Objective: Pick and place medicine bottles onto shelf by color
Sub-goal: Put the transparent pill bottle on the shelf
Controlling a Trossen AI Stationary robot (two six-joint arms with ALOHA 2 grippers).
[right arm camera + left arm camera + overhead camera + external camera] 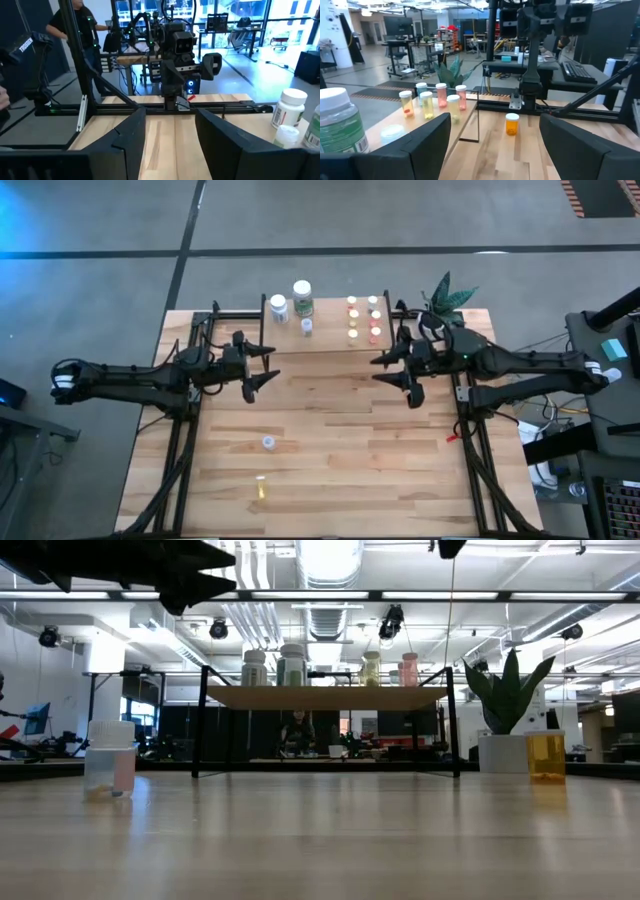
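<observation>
The wooden table (330,470) fills the centre of the high view. The left arm (130,380) enters from the frame's left and the right arm (530,365) from its right, both stretched toward the middle.

The shelf (325,315) sits at the top centre of the table, between the arms' bases. A potted plant (448,295) stands just right of it.

The left gripper (268,365) hovers left of centre, below the shelf's left end, fingers spread wide and empty. The right gripper (385,368) hovers right of centre, below the shelf's right end, only partly open and holding nothing.

On the shelf's left half stand a large white bottle and a large green-labelled clear one, with a small white-capped bottle (307,326) just below them. On the right half, small bottles (363,318) stand in two columns, yellow beside orange-red.

Three bottles are off the shelf: a clear bottle (268,442) in the lower centre of the table, a yellow bottle (260,490) lying near the bottom edge, and an orange bottle standing on the table's right side.
</observation>
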